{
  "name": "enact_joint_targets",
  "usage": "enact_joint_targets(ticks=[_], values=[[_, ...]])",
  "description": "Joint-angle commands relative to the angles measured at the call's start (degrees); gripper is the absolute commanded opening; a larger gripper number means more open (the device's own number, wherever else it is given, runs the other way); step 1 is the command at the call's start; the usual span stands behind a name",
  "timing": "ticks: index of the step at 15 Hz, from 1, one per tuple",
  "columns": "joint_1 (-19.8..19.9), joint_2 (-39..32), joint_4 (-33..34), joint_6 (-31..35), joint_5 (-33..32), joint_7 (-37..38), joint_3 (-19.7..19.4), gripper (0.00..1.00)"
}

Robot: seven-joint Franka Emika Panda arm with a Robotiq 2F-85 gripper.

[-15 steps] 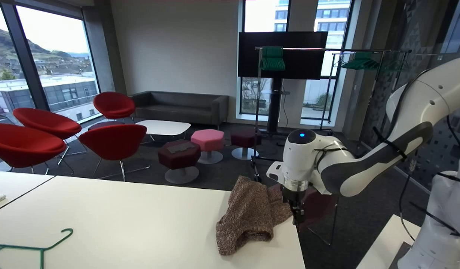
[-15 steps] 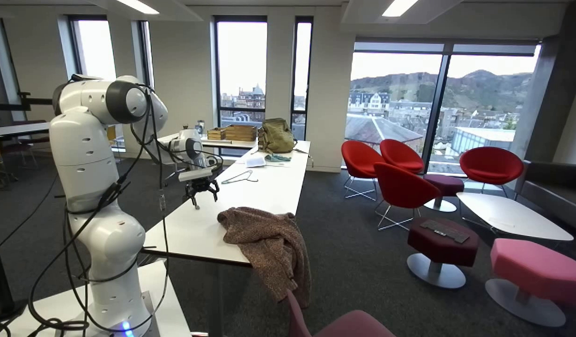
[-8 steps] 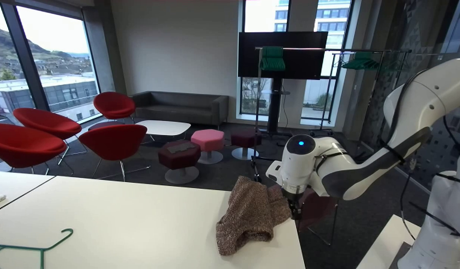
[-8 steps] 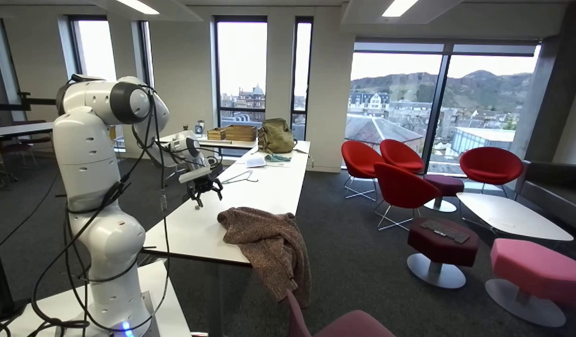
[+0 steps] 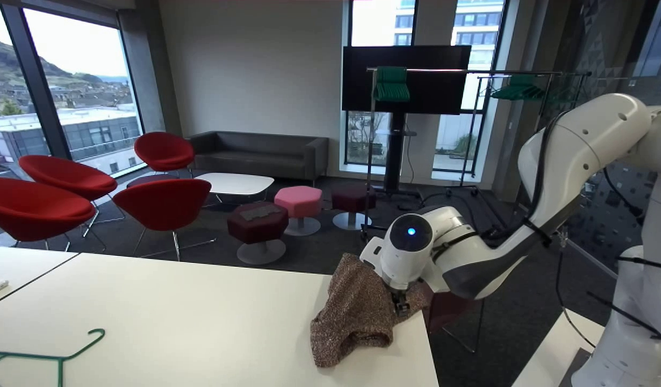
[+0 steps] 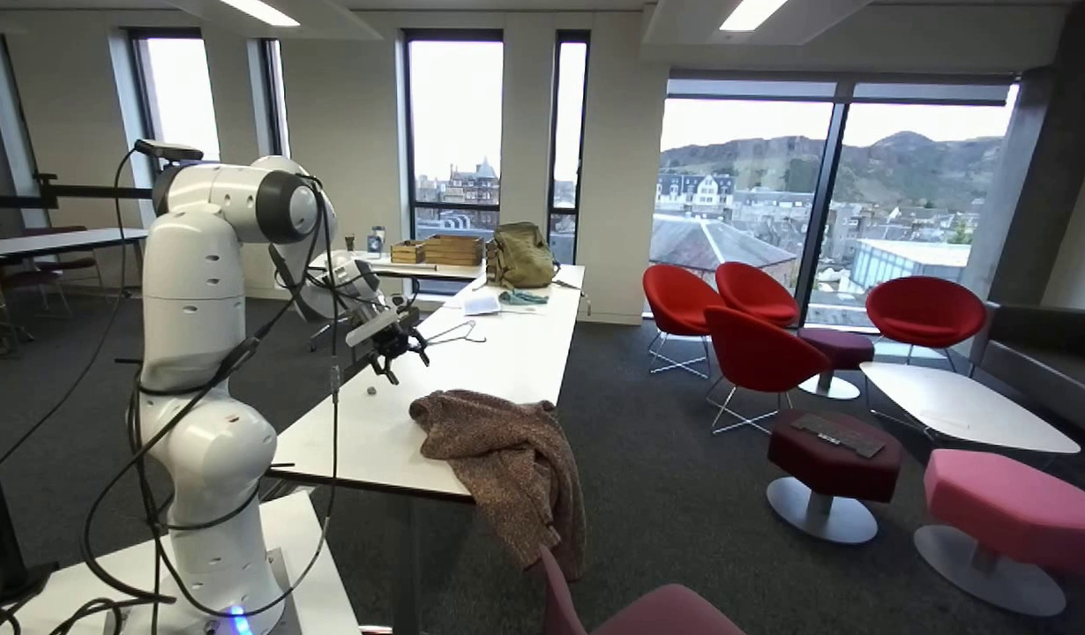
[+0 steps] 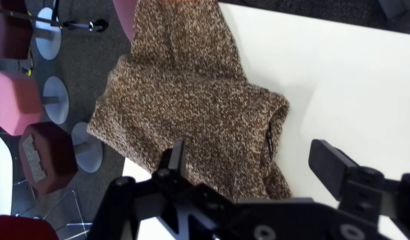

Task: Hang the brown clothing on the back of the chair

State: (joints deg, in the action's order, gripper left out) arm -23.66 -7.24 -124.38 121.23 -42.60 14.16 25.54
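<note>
The brown knitted clothing [image 5: 346, 317] lies crumpled over the end of the white table [image 5: 191, 312]. In an exterior view the clothing [image 6: 507, 459] hangs down past the table edge, its lower end by the back of a maroon chair [image 6: 670, 613]. The chair [image 5: 451, 310] is partly hidden behind the arm and clothing. My gripper [image 5: 401, 307] is tilted and empty; it also shows in another exterior view [image 6: 410, 369], apart from the clothing. In the wrist view my gripper [image 7: 248, 158] is open wide, with the clothing [image 7: 188, 110] beyond the fingers. The chair [image 7: 126, 16] barely shows there.
A green hanger [image 5: 62, 357] lies on the table. A green backpack [image 6: 520, 256] and wooden boxes [image 6: 452, 250] stand at the far end. Hexagonal stools [image 5: 258, 221], red chairs [image 5: 161, 201] and a clothes rail [image 5: 371, 161] stand beyond the table.
My gripper has moved over towards the clothing and tilted more, and the arm has swung with it. It stays open. The clothing and the chair have not moved.
</note>
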Motion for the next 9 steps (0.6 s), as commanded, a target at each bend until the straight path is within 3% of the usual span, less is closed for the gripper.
enact_joint_targets(ticks=[1,9], values=[[-2.57,-6.37,5.35,3.97,-4.39,1.22,-1.10,1.00],[-6.98,-15.12,13.21,3.99,-9.34,0.15,-3.98,1.00]])
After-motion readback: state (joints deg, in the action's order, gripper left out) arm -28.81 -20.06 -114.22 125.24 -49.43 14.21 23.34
